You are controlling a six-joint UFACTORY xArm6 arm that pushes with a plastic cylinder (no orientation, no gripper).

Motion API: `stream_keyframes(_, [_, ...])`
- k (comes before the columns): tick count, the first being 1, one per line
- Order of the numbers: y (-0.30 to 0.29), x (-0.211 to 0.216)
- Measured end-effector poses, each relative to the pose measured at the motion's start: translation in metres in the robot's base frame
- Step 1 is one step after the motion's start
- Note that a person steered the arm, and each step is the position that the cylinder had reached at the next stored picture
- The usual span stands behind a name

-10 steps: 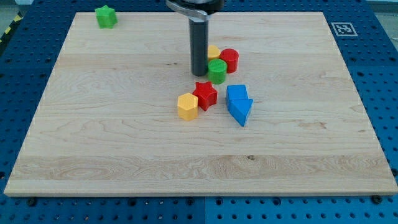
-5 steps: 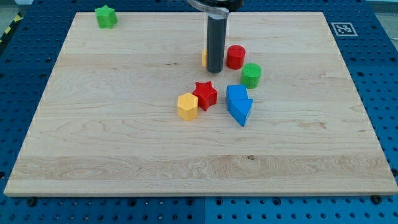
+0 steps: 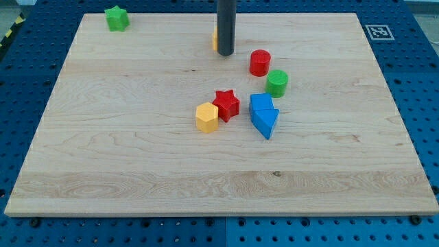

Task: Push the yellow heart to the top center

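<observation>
The yellow heart lies near the top centre of the wooden board; only a thin yellow sliver of it shows at the left side of the dark rod, the remainder is hidden behind it. My tip stands just in front of and to the right of the heart, touching it or nearly so.
A red cylinder and a green cylinder lie right of and below the tip. A red star, a yellow hexagon and two blue blocks sit mid-board. A green star is at top left.
My tip moved toward the view's top, pushing the yellow heart up from beside the red cylinder. Earlier the green cylinder was knocked to the right, away from the red cylinder.
</observation>
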State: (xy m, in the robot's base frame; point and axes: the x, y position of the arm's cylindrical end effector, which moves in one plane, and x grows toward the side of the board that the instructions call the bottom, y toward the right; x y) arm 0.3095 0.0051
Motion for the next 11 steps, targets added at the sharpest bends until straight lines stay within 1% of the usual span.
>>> stream_keyframes(1, [0.000, -0.010])
stream_keyframes(3, [0.000, -0.047])
stream_keyframes(5, [-0.004, -0.054])
stream_keyframes(6, [-0.025, -0.043])
stream_keyframes(7, [-0.057, -0.047])
stream_keyframes(9, [-0.062, -0.057])
stream_keyframes(11, [-0.062, -0.089])
